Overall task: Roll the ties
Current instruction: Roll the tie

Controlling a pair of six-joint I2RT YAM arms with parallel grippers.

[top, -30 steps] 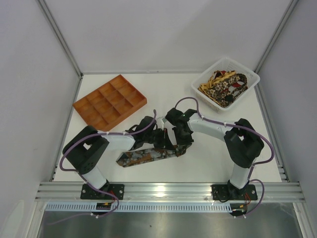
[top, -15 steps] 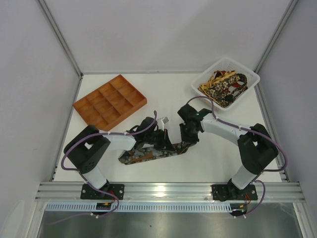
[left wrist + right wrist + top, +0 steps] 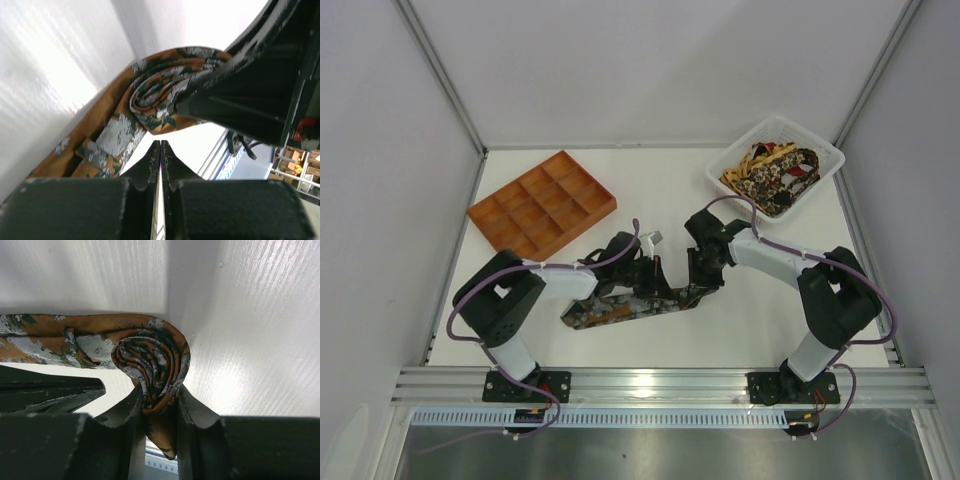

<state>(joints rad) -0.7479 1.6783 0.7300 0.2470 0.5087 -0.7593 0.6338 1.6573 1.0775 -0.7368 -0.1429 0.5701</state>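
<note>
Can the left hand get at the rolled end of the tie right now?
Probably, at least to touch it. The rolled end lies right ahead of the left hand with nothing between. But the right hand is clamped on it, leaving little room to grip.

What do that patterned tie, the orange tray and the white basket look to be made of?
The tie looks like woven cloth, maybe silk or a silky synthetic: it curls softly and its pale motifs catch the light. The orange tray seems to be rigid matte plastic, with thin, even dividers. The white basket is probably moulded plastic, as its walls look slotted.
</note>
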